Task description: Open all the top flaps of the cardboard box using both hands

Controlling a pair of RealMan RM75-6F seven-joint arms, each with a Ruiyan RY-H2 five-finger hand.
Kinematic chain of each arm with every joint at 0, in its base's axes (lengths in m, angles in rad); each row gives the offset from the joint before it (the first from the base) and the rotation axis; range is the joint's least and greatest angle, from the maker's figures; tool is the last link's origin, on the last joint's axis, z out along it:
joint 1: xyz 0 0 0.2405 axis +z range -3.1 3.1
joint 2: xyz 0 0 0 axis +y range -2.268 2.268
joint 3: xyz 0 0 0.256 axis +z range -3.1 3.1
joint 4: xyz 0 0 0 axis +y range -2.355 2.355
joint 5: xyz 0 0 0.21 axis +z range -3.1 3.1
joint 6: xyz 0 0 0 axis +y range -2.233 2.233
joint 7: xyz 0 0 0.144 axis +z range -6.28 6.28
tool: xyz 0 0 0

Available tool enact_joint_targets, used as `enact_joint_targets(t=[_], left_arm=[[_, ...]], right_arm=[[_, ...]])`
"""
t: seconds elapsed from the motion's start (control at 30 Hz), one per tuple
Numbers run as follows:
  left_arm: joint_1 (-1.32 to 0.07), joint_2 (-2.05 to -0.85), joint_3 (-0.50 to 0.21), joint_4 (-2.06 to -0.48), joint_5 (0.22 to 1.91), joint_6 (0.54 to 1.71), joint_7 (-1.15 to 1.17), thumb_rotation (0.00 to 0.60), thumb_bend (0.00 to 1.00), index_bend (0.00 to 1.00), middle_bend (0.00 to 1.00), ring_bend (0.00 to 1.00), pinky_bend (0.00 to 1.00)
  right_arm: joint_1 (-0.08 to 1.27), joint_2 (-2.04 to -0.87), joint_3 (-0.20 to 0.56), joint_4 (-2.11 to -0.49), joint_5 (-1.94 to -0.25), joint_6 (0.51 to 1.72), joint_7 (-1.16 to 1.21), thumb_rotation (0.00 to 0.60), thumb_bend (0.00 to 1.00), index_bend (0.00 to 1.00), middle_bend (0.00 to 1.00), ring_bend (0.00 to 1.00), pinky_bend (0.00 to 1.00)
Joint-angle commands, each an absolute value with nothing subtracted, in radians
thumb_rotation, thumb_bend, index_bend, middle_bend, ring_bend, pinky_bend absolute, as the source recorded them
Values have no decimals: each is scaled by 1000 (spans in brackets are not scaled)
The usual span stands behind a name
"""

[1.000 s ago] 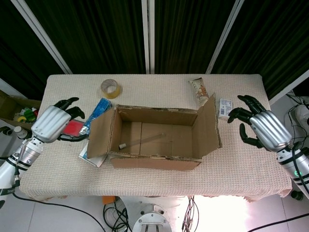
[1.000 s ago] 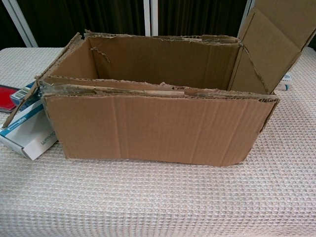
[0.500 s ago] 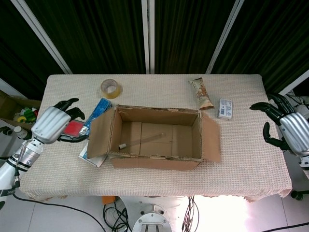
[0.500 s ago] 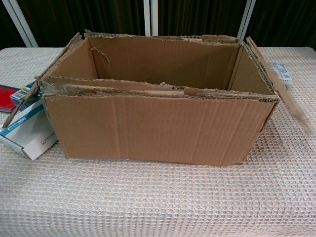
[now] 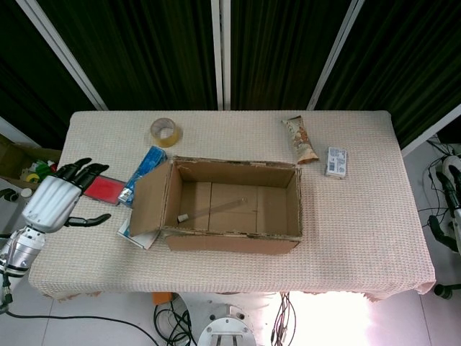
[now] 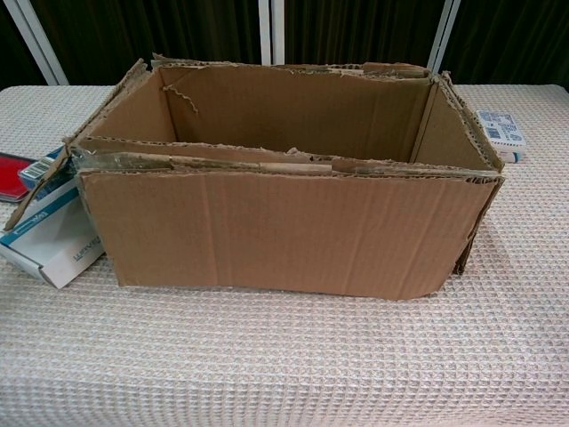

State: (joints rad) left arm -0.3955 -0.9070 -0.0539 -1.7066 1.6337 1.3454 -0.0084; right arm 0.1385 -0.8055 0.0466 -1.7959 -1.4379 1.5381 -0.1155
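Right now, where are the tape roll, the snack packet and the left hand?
tape roll [image 5: 166, 132], head view, on its front rim.
snack packet [image 5: 300, 139], head view, on the middle of the wrapper.
left hand [image 5: 54, 203], head view, on the silver back of the hand.

White-and-blue carton [image 6: 49, 233] beside cardboard box [image 6: 284, 222]: dark print along its side, too blurred to read. Small white-blue packet [image 6: 500, 129] at table's right: patterned print, illegible. Snack bag [image 5: 299, 139]: no readable wording. Cardboard box: plain, no markings. No legible text, brand or number anywhere.
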Motion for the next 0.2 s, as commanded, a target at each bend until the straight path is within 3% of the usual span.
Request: enact_joint_targets(t=[0.03,0.2], left_arm=[[-322,-944,-20,-1659,1654,1438,44,0,109,54,119,90,269],[-255,-982,13,-1586,1669,1503,41,0,112,36,117,81,256]], right_arm=[[43,-923,4,-1699,-1402,1615,-120,598,370,0,0,0,0],[4,-978,-4,-1625,-1408,1631,-70,598,368,0,0,0,0]])
